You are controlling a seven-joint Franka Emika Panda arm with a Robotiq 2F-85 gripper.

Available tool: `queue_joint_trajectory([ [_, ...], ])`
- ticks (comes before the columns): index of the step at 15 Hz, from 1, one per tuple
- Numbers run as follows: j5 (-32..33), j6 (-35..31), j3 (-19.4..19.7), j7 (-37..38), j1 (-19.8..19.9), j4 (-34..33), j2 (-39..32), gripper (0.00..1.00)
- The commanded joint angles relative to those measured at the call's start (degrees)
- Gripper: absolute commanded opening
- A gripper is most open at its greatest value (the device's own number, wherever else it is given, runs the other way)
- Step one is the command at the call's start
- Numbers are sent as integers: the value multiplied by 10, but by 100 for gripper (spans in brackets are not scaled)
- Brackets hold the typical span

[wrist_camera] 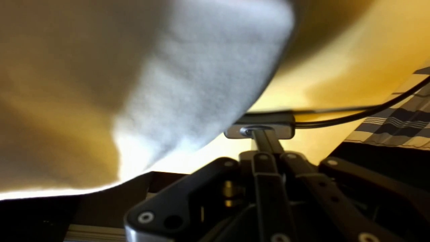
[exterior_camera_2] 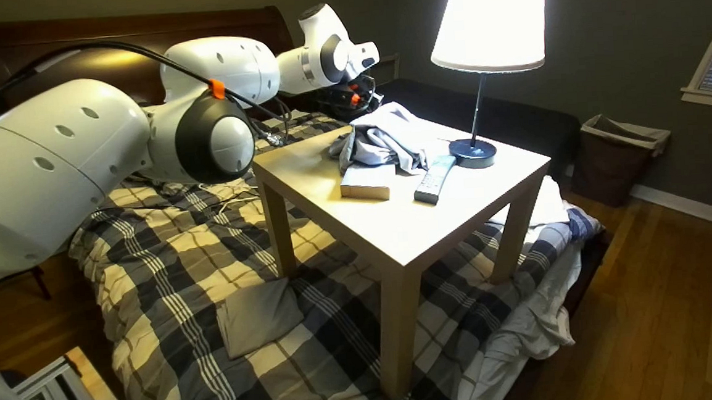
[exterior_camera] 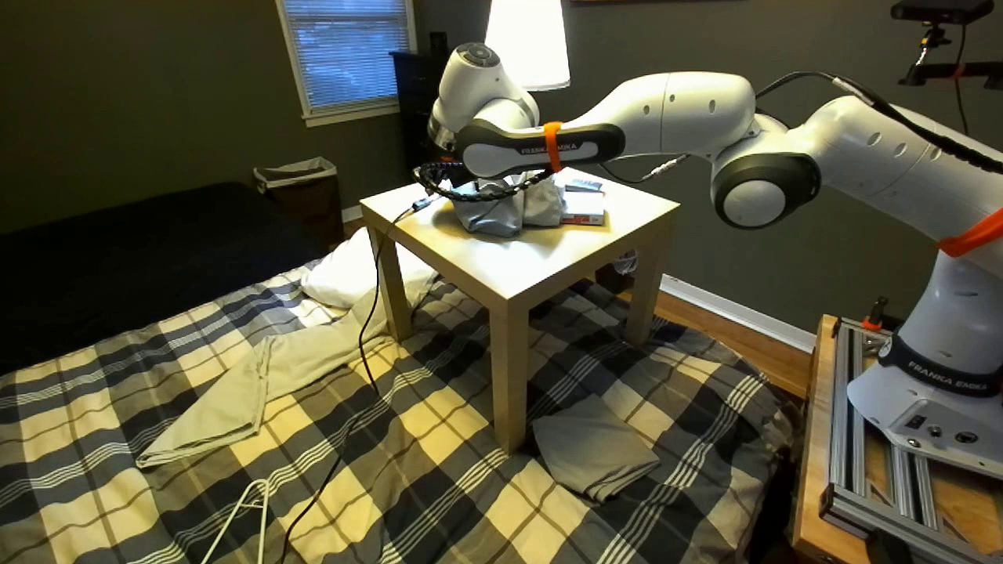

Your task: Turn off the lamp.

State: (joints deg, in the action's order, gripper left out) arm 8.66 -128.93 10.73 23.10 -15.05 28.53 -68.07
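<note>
The lamp [exterior_camera_2: 490, 21] stands on the table with its white shade glowing; it also shows in an exterior view [exterior_camera: 533, 39], partly behind the arm. Its thin stem and round dark base [exterior_camera_2: 475, 152] are at the table's far right. A dark in-line cord switch [wrist_camera: 231, 131] with a rounded recess lies on the tabletop in the wrist view; it also shows in an exterior view [exterior_camera: 424, 203]. My gripper [wrist_camera: 267, 141] has its fingertips together, pointing at the switch's recess and overlapping it. I cannot tell whether they press on it. Nothing shows between the fingers.
A crumpled grey cloth [wrist_camera: 208, 74] is close beside the gripper on the table [exterior_camera_2: 407, 234]. A small box [exterior_camera_2: 367, 181] and a remote [exterior_camera_2: 435, 179] lie near it. The black cord [exterior_camera: 362, 337] runs down onto the plaid bed [exterior_camera: 439, 439].
</note>
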Motion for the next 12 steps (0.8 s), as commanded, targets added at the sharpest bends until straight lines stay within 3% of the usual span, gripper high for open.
queue_joint_trajectory([
  [1,0,0,0,0,0,0,0,1],
  [12,11,-120,37,19,0,-14,-49,0],
])
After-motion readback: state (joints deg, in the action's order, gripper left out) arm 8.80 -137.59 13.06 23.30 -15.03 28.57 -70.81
